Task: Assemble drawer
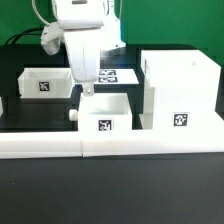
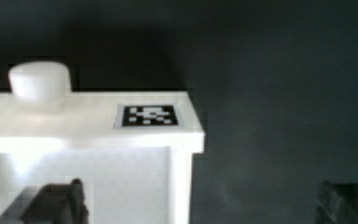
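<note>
A small white open-topped tray (image 1: 108, 103) with a square tag on its front and a round knob (image 1: 75, 113) on its side sits at the front centre, against the border wall. In the wrist view this tray (image 2: 69, 150) shows its knob (image 2: 39, 80) and a tag (image 2: 149, 116). My gripper (image 1: 86, 90) hangs just above the tray's back corner on the exterior view's left. It is open and empty (image 2: 201, 205): one finger (image 2: 51, 205) is over the tray, the other over the black table. A second tray (image 1: 45, 82) lies at the back left. The tall housing (image 1: 180, 85) stands at the right.
A long low white border wall (image 1: 110, 148) runs along the front. The marker board (image 1: 120, 75) lies flat behind the front tray. The black table (image 2: 282, 100) shows beside the tray.
</note>
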`<state>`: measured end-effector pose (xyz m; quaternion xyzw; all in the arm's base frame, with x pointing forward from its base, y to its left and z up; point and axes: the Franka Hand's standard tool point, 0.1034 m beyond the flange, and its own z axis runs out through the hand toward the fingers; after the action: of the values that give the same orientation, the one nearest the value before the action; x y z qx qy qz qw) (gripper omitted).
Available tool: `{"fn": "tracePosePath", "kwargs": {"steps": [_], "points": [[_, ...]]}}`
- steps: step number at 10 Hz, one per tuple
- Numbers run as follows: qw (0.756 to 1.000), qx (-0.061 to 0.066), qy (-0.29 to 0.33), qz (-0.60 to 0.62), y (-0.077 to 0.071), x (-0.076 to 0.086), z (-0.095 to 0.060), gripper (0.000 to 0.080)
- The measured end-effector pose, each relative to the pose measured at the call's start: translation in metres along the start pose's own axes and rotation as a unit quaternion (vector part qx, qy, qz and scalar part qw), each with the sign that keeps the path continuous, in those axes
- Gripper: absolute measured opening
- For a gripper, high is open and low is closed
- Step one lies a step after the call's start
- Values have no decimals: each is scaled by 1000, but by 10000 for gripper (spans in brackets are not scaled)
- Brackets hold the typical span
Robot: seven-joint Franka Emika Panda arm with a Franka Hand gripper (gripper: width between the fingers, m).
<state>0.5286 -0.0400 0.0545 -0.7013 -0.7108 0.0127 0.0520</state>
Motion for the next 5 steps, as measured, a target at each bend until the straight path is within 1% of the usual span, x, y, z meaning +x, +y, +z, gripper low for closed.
{"fn": "tracePosePath", "kwargs": {"steps": [1, 3, 5], "points": [[1000, 1, 0, 0, -1, 0, 3, 649], [1000, 6, 1, 0, -3, 0, 16, 649], [1000, 12, 3, 10, -5, 2, 33, 649]]}}
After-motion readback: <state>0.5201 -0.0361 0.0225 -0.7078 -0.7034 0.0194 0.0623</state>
